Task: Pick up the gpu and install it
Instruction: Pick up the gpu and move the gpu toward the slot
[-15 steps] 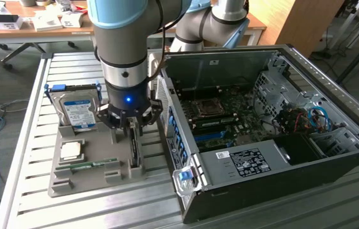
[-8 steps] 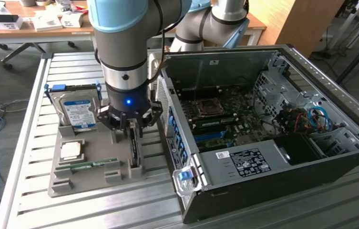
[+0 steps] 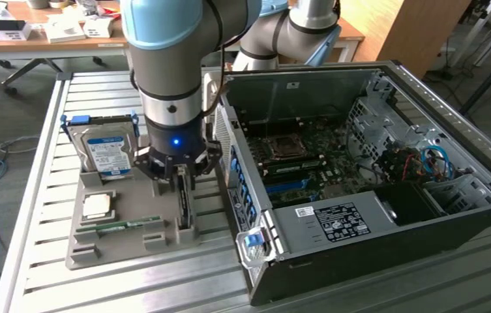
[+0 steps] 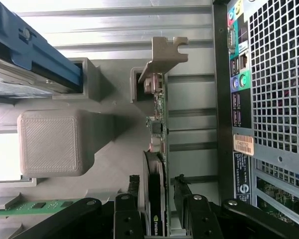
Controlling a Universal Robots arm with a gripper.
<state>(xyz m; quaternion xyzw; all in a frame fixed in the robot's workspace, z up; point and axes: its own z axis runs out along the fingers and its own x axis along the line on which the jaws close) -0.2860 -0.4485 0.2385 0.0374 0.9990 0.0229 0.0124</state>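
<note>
Gripper [image 4: 157,180] part open, jaws straddling the gpu [image 4: 158,149], one black finger [image 4: 182,191] on each flat face. A sliver of gap showed on both sides, so no grip yet; contact could not be ruled out on the tighter side. Nothing held.

The gpu stood on edge in its slot in the grey parts holder [image 3: 110,251], silver bracket [image 4: 167,52] at the end away from the fingers. In the exterior view the gripper [image 3: 178,173] sat low over the card [image 3: 184,210], on the side of the holder nearest the pc case [image 3: 358,208].

Step, as I judged it: the pick, at the grasp pose, card not lifted, install not started. The next move called for a square close on the card's faces, centred so the thin board would not tilt in the slot, then a straight pull clear of the holder walls.

Arm pose: wrist pointed straight down, last link upright above the holder, upper links running up and back out of the exterior view.

Also on the holder: hard drive [image 3: 106,151] upright, ram stick [image 3: 119,226] standing on edge. Case lay open, motherboard [image 3: 302,163] exposed. All on a slatted metal table [image 3: 41,195].
</note>
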